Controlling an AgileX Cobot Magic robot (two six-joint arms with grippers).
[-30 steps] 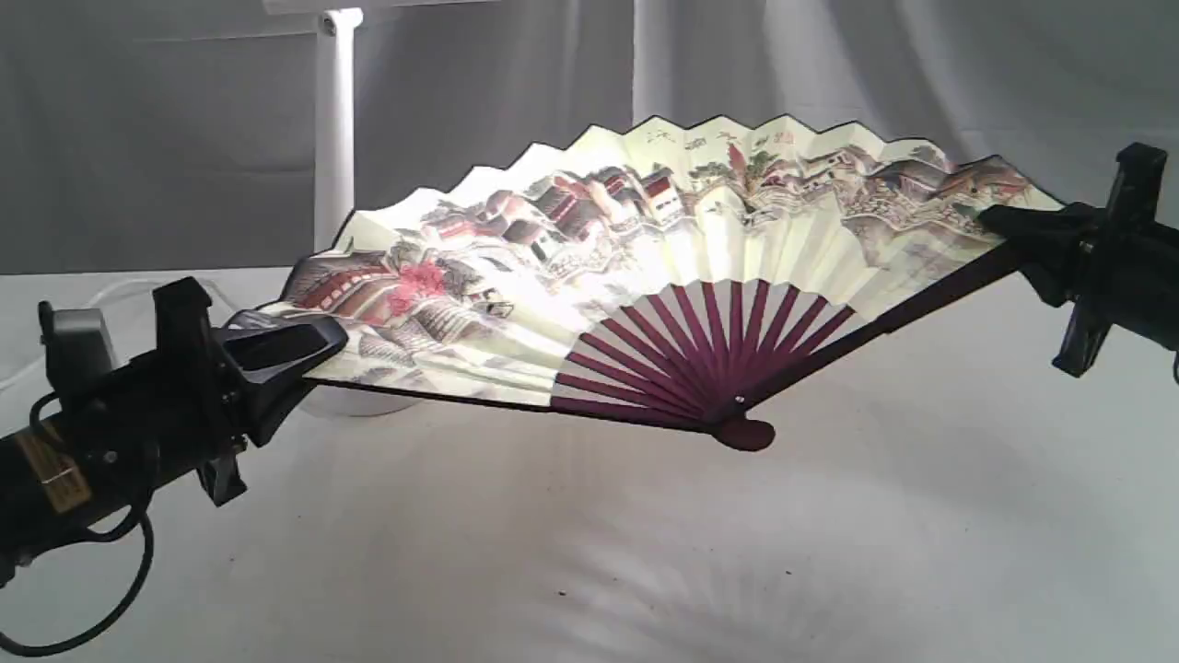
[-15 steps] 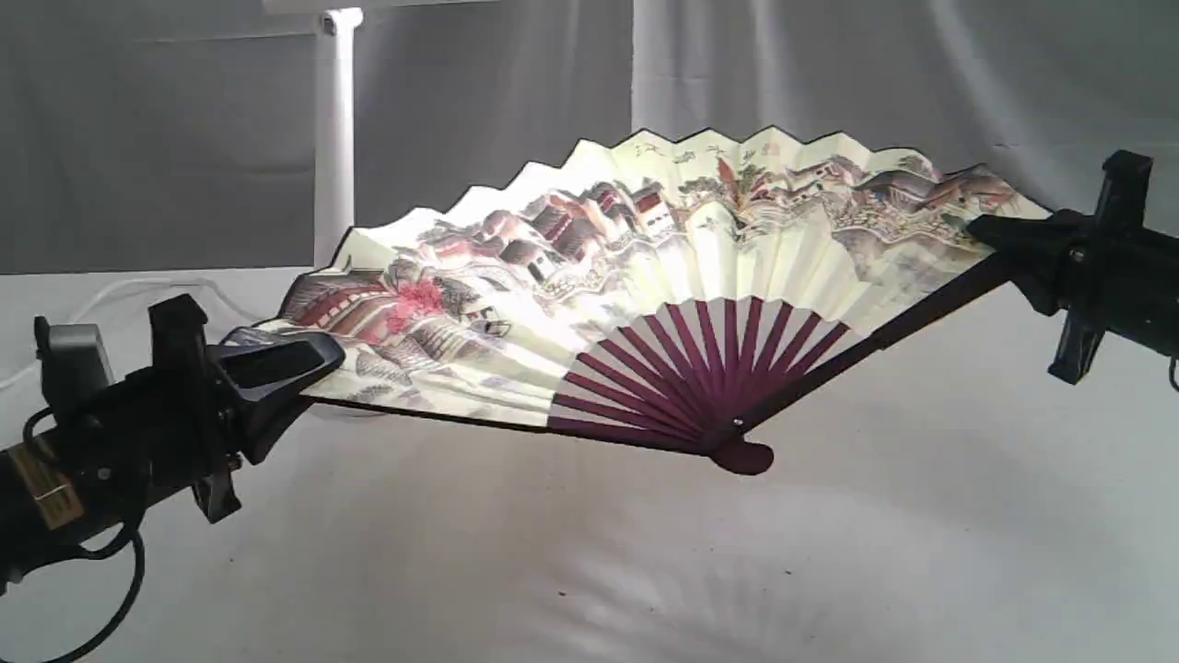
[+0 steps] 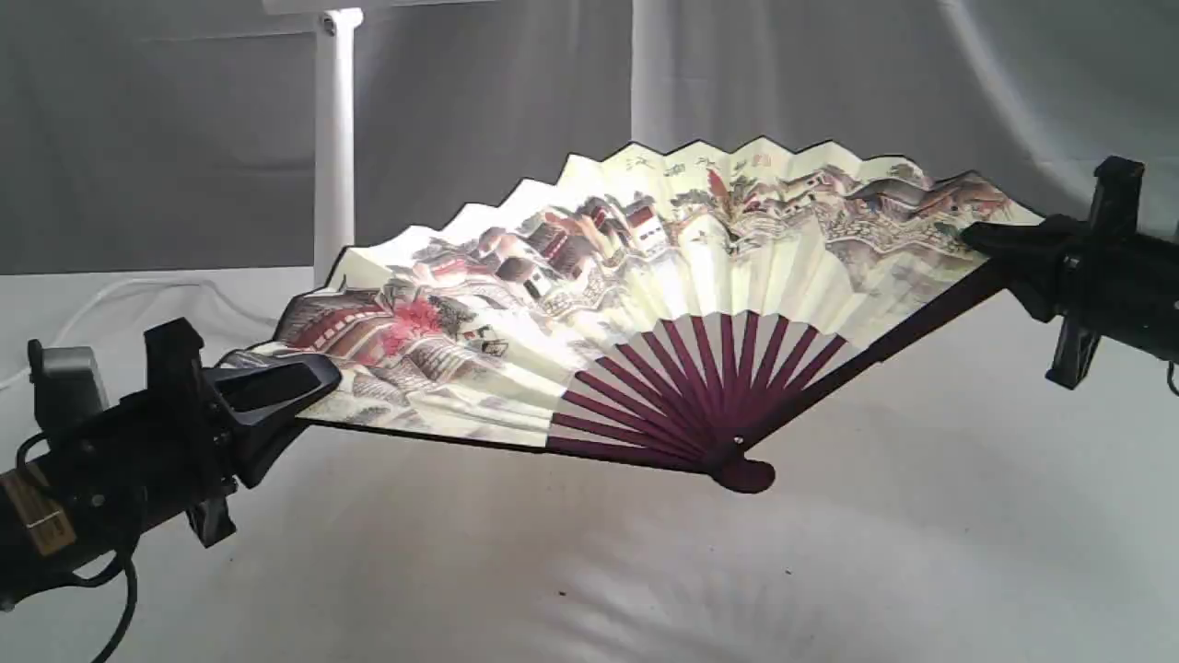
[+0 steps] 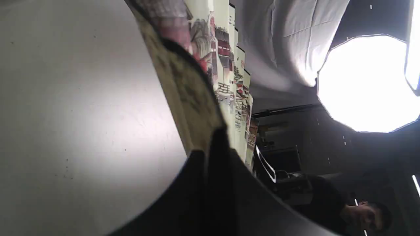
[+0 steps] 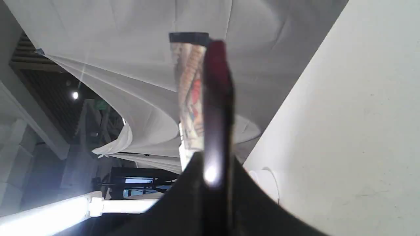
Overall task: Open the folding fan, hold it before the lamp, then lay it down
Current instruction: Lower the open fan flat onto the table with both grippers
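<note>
The folding fan [image 3: 645,304] hangs wide open above the worktop [image 3: 921,552], with the lamp [image 3: 333,166] behind at 10 o'clock. The left tool [image 3: 313,396] is squeezed tight on its 9 o'clock edge, the right tool [image 3: 990,258] on its 3 o'clock edge. Pull apart too hard and the paper could rip.

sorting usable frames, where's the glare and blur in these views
Exterior view: sharp; folding fan brightest mid-leaf, striped shadow on the table. Left wrist view: softbox blown out white, near fan edge blurred. Right wrist view: fan out of focus, glare spot on its guard.
</note>
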